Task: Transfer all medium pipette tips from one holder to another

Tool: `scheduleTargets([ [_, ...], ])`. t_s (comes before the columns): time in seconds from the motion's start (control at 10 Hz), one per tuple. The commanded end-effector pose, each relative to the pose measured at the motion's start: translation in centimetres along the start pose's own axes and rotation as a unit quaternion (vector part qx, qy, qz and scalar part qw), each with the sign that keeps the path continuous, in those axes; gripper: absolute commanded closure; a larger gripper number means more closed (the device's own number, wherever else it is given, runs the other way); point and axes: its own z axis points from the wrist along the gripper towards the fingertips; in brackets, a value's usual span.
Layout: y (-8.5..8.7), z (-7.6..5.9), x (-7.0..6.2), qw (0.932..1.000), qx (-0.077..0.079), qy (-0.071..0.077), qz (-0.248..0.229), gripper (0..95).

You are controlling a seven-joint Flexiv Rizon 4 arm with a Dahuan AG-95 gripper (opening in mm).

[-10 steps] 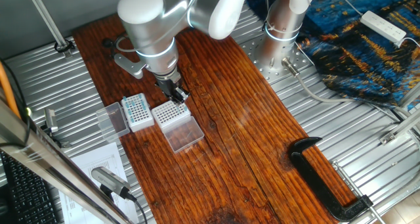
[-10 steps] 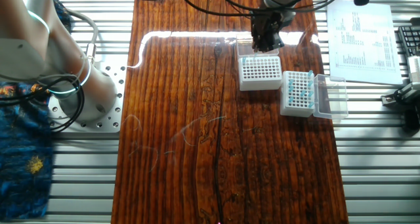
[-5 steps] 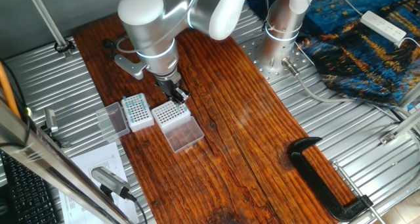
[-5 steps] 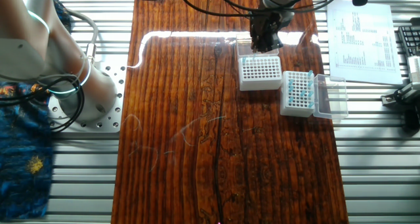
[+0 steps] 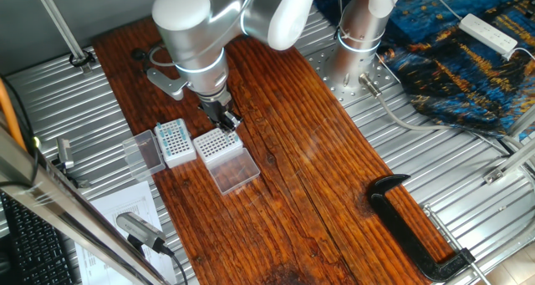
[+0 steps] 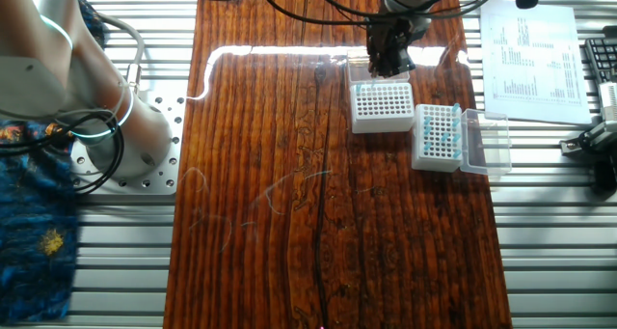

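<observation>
The holder with the medium pipette tips [image 5: 172, 138] is a white-sided rack [image 5: 178, 154]; the tips show as teal dots in its grid, also in the other fixed view [image 6: 439, 128]. Its smoky lid [image 5: 144, 151] lies open beside it. The other holder, a white-sided rack [image 5: 219, 144] with a white hole grid [image 6: 383, 102], stands right next to it, its clear lid [image 5: 235, 173] flat on the table. My gripper [image 5: 225, 121] points down over that rack's edge [image 6: 388, 67]. Its dark fingers stand close together; anything between them is too small to make out.
Both racks sit on a brown wooden board [image 5: 292, 176]. A black clamp [image 5: 418, 226] lies at the board's near right. Printed paper [image 6: 530, 49] and a keyboard edge [image 6: 600, 68] lie beside the racks. The arm's base [image 5: 355, 43] stands at the back.
</observation>
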Motion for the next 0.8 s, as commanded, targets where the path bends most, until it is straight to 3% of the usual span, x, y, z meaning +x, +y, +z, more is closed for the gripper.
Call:
scheduleTargets([
  [0.1, -0.02, 0.01, -0.02, 1.0, 0.0, -0.001, -0.001, 95.0],
  [0.8, -0.01, -0.09, -0.35, 1.0, -0.002, -0.002, 0.0, 95.0],
])
